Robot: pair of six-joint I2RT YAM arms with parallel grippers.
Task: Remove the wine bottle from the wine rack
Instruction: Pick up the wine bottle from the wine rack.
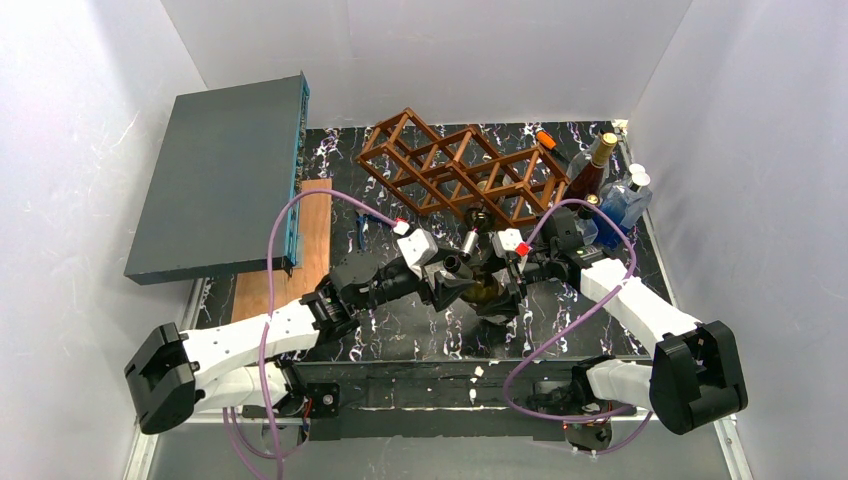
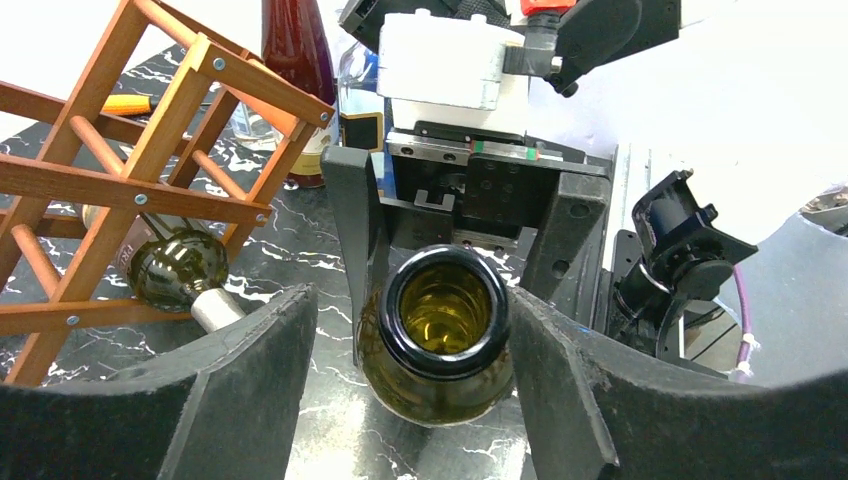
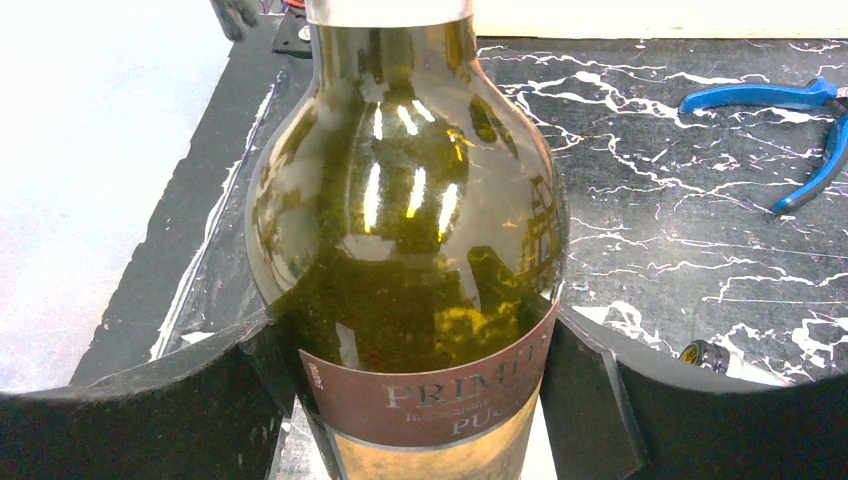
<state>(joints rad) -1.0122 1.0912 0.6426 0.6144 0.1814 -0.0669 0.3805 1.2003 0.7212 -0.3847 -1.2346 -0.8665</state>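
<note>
The wine bottle (image 3: 400, 200) is off the wine rack (image 2: 170, 120). It is held in front of the rack, over the black marbled counter (image 3: 650, 220), between the two arms. The right gripper (image 3: 420, 330) clamps its fingers (image 3: 230, 400) on the olive-green body, one on each side at the level of the brown label, both pressing against the glass. The bottle's open mouth points toward the left arm. The left gripper (image 2: 410, 300) has its fingers (image 2: 250, 390) spread on either side of the neck. One finger is against the glass or very close to it, and a strip of counter shows between the other finger and the bottle, so no pinch is made there. Whether the bottle rests on the counter cannot be told. A second bottle (image 2: 165, 268) lies in a lower cell of the rack, its silver-capped neck sticking out toward the arms. Blue pliers (image 3: 750, 97) lie on the counter beyond the held bottle. A grey flat box (image 1: 220, 170) leans at the far left, and several standing bottles (image 1: 598, 165) cluster in the far right corner.
</note>
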